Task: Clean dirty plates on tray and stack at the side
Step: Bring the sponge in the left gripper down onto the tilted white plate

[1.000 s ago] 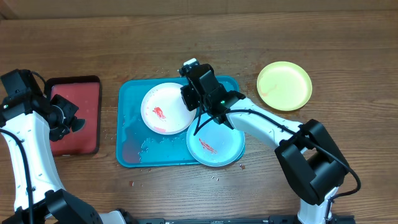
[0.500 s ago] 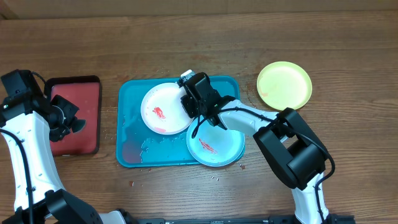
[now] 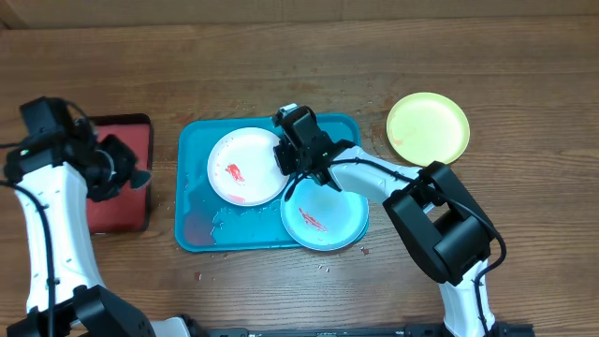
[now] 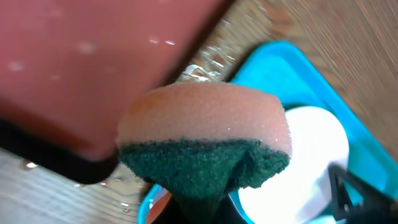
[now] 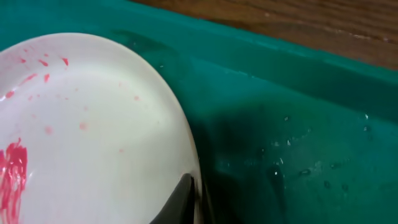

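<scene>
Tabletop (image 3: 281, 56) — right fingers (image 5: 180, 211) pinching white plate (image 3: 239, 168).

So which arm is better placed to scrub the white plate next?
Left. The left end effector grips the sponge, over the red tray's edge next to the turquoise tray. The right end effector is shut on the white plate's rim, so it likely steadies rather than wipes.

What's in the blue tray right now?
In the tray: a white plate and a light blue plate, both red-smeared, plus water drops. The right gripper is shut on the white plate's rim. Its arm hides where the plates meet.
</scene>
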